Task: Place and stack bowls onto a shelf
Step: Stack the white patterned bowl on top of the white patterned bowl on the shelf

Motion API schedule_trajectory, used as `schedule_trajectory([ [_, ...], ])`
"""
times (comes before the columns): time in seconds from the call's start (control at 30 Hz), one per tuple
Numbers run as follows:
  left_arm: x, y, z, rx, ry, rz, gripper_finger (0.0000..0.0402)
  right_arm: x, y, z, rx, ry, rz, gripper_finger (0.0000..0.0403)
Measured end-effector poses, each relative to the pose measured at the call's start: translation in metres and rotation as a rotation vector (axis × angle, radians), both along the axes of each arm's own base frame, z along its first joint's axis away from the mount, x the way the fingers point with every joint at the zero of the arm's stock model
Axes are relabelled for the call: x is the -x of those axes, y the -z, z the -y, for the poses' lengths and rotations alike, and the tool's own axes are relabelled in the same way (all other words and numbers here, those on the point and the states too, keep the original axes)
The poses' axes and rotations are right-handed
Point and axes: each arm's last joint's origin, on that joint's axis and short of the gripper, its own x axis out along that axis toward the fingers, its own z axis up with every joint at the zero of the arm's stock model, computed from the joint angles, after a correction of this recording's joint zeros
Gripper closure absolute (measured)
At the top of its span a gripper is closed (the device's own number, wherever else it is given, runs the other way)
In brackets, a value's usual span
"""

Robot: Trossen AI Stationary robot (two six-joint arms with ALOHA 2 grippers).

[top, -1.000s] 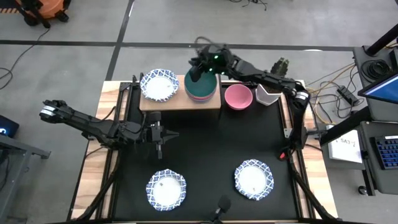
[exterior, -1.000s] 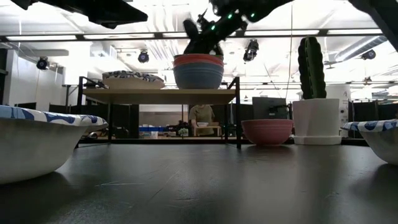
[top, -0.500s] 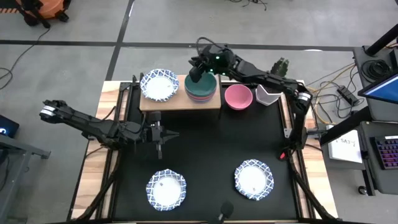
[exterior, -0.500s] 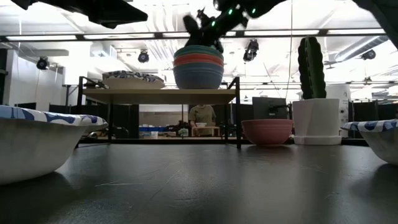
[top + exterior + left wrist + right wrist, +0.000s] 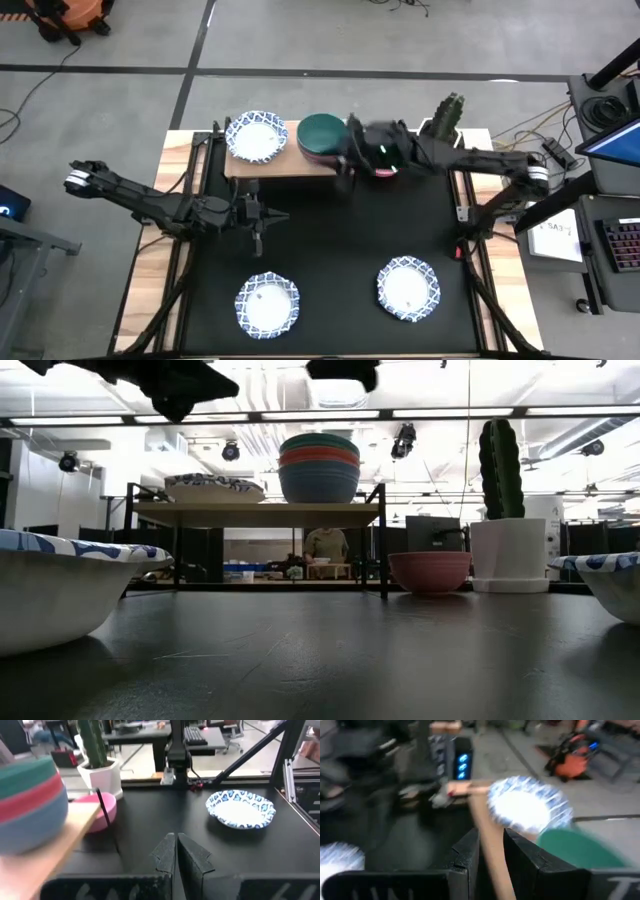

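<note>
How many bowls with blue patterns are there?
3. One blue-patterned bowl sits on the shelf beside the stack of plain bowls. Two more sit on the black mat, near the front: one left, one right. Others may be hidden.

Four cameras cover one table. The high view looks straight down on the black mat [image 5: 330, 260] and both arms. The low view sits at mat level, close to a patterned bowl [image 5: 60, 585], facing the shelf [image 5: 258, 513] and the room behind. Each wrist camera looks forward past its own fingers; the left wrist and low views share the cactus pot [image 5: 102, 772] and pink bowl [image 5: 430, 571].
</note>
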Motion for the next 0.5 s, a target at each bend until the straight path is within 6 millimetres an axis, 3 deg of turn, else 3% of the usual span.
schedule_trajectory([
  [0.2, -0.007, 0.009, 0.002, 0.063, -0.018, -0.030, 0.0402, 0.044, 0.024, -0.051, -0.055, -0.052, -0.110, 0.0323],
  [0.37, -0.014, 0.018, 0.004, 0.123, -0.038, -0.061, 0.0402, 0.077, 0.038, -0.065, -0.170, -0.021, -0.238, 0.0323],
  [0.5, -0.020, 0.026, 0.005, 0.122, -0.043, -0.092, 0.0402, 0.090, 0.049, -0.070, -0.209, -0.017, -0.303, 0.0323],
])
